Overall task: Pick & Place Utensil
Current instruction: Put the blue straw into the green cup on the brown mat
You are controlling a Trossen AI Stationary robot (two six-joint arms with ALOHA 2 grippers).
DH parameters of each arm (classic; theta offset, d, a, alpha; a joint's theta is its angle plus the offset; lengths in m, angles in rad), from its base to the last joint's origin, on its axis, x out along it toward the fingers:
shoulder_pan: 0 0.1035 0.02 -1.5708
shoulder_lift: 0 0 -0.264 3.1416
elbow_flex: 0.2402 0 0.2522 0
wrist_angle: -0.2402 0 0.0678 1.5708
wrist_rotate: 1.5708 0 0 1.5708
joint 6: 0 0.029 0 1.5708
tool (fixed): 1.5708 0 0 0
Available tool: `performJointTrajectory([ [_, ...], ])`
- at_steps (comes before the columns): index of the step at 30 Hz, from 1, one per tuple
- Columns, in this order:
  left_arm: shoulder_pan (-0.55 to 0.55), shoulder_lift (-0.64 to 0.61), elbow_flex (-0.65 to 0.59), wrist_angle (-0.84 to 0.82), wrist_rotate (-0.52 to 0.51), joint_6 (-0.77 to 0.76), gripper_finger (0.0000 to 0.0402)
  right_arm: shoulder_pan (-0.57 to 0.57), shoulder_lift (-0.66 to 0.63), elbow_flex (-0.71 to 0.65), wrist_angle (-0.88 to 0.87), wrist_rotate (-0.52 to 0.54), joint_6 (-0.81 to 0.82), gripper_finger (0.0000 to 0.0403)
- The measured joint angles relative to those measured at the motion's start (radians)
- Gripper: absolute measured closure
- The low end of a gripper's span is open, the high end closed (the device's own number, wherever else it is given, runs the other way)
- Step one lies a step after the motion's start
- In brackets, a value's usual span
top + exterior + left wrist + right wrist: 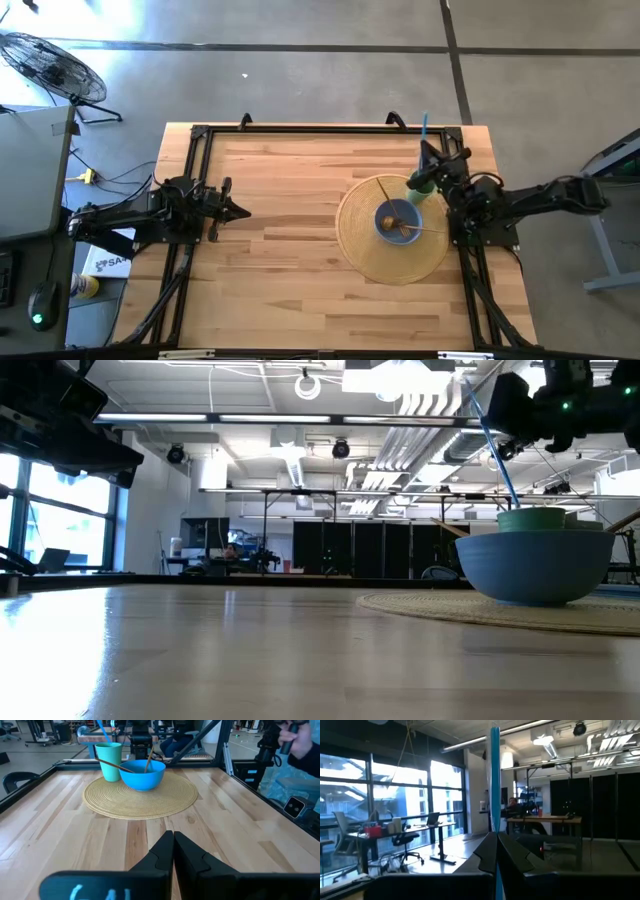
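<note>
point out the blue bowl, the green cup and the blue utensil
blue bowl (142,774), left wrist view, front of its outer wall
green cup (108,761), left wrist view, middle of its side
blue utensil (494,780), right wrist view, middle of its handle

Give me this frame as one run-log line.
right gripper: shut on blue utensil, raised above green cup | left gripper: shut, empty, waiting at left | blue bowl on round mat

blue utensil (424,128) is sticking up steeply over the green cup (421,188), pinched in the right gripper (432,160)
</note>
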Motion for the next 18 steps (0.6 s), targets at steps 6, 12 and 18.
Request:
performJointTrajectory([
  [6,0.000,0.000,0.000,0.000,0.000,0.000,0.0392,-0.074,0.003,-0.074,0.011,-0.047,0.050,0.0402],
  [12,0.000,0.000,0.000,0.000,0.000,0.000,0.0392,-0.052,0.001,-0.080,-0.037,0.008,0.039,0.0391],
  [18,0.000,0.000,0.000,0.000,0.000,0.000,0.0392,0.026,-0.017,-0.080,-0.029,0.133,-0.024,0.0376],
])
